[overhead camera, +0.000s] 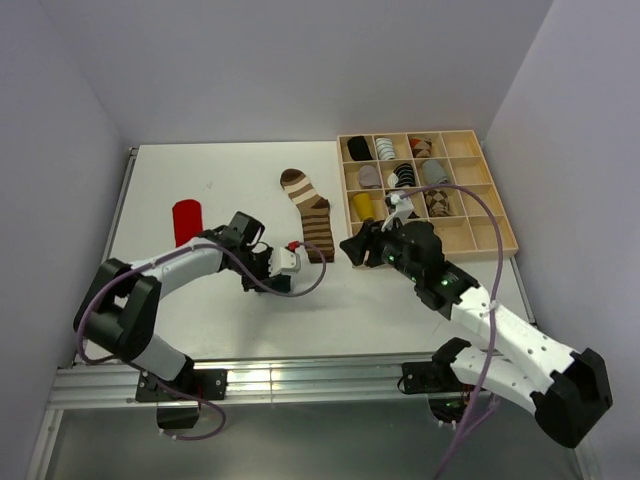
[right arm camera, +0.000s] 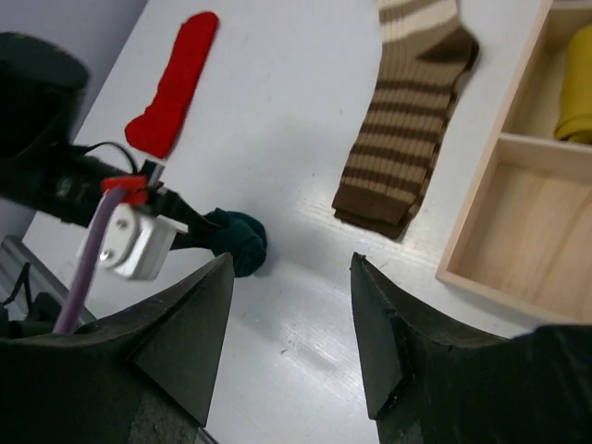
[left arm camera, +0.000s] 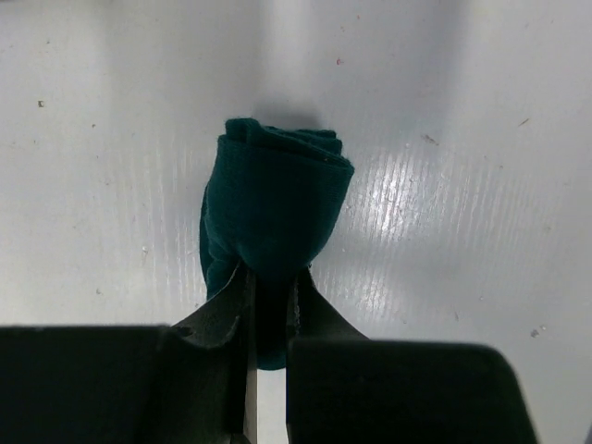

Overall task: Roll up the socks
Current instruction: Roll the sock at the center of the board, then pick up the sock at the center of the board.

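Observation:
The dark teal sock (left arm camera: 277, 199) is a tight roll resting on the white table. My left gripper (left arm camera: 270, 277) is shut on the roll's near end. From the right wrist view, the same roll (right arm camera: 239, 242) sits at the tips of the left gripper (right arm camera: 196, 229). My right gripper (right arm camera: 291, 273) hovers open above bare table just right of the roll, nothing between its fingers; it also shows in the top view (overhead camera: 352, 248). The brown-and-cream striped sock (overhead camera: 310, 212) lies flat beyond it. The red sock (overhead camera: 186, 220) lies flat at the far left.
A wooden compartment tray (overhead camera: 505, 235) stands at the right, several of its cells holding rolled sock bundles, among them a yellow one (right arm camera: 575, 83). Its near corner cells (right arm camera: 518, 231) hold nothing. Cables loop from both arms over the table's front.

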Action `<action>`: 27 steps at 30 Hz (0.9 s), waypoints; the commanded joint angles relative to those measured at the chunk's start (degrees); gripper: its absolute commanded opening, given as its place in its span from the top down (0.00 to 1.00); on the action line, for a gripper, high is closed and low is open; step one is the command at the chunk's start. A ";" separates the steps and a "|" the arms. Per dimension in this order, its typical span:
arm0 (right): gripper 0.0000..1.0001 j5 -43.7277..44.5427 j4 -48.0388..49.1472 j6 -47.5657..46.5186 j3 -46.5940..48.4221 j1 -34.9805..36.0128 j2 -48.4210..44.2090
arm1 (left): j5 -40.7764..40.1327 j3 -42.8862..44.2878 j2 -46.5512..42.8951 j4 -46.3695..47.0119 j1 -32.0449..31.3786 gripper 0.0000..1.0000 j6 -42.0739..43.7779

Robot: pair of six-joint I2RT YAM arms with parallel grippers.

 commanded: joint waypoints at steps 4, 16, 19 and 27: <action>0.41 10.25 3.35 -12.69 -1.16 9.86 -4.14 | 5.95 6.74 10.85 -16.23 2.01 1.00 2.87; 0.38 24.50 -4.11 -28.69 13.78 37.12 22.04 | 10.60 15.89 22.37 -26.86 4.20 1.00 6.20; 0.37 24.59 -4.38 -30.80 16.42 38.09 28.80 | 11.05 17.83 25.18 -30.04 5.61 1.00 7.52; 0.33 25.02 -6.40 -37.48 24.50 38.01 39.45 | 10.87 19.68 28.97 -32.41 5.87 1.00 8.58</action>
